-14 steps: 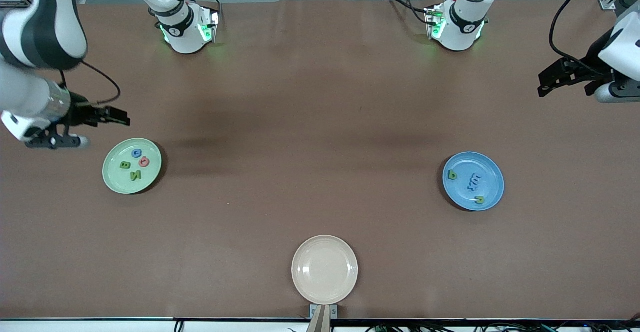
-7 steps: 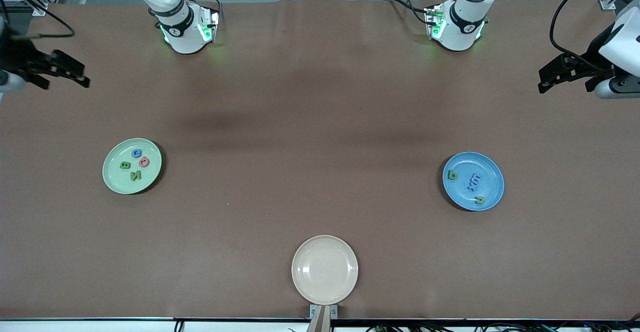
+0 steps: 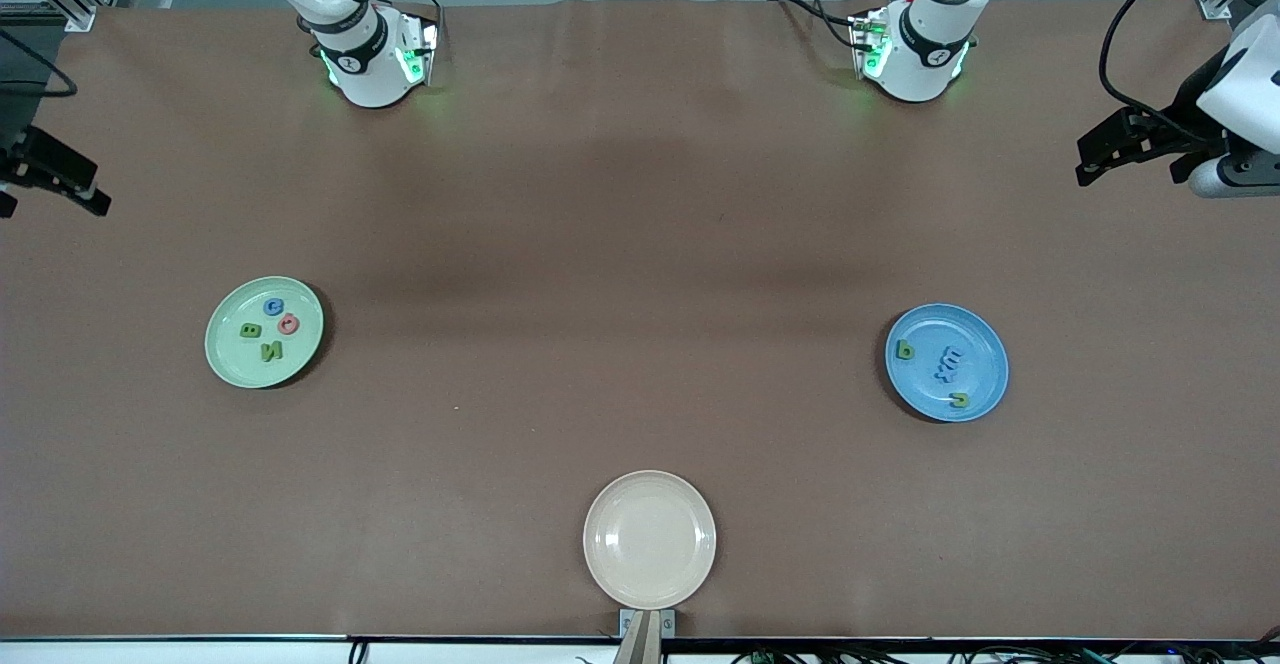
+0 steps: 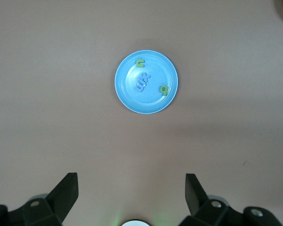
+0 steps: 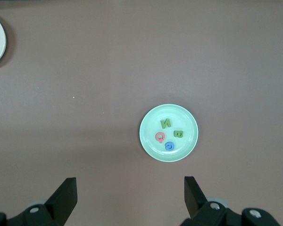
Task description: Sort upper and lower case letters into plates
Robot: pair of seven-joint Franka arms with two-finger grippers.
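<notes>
Brown table (image 3: 640, 244) under both arms. Cream plate (image 3: 650, 540) at the near edge, midway between the two ends, bare. Green plate (image 3: 264, 332) toward the right arm's end, carrying four letters: green N (image 3: 271, 351) nearest the front camera, green B (image 3: 250, 330) beside it, red letter (image 3: 288, 323) near the middle, blue letter (image 3: 275, 307) farthest from the camera; the red and blue ones touching or nearly so, exact characters not legible. Blue plate (image 3: 947, 362) toward the left arm's end, well apart from the green one, carrying a green letter (image 3: 904, 350) on the side toward the table's middle, a second green letter (image 3: 958, 401) at the nearest rim, and a blue cluster (image 3: 947, 365) in the middle reading as two letters, touching; characters uncertain. All letters lying flat inside the plates, none on the bare table. Right gripper (image 3: 50, 179) raised at the edge of the front view, over the right arm's end of the table, farther from the camera than the green plate; fingers (image 5: 66, 197) spread wide in the right wrist view, holding nothing. Left gripper (image 3: 1105, 152) raised over the left arm's end of the table; fingers (image 4: 67, 194) spread wide in the left wrist view, holding nothing, blue plate centred well below.
</notes>
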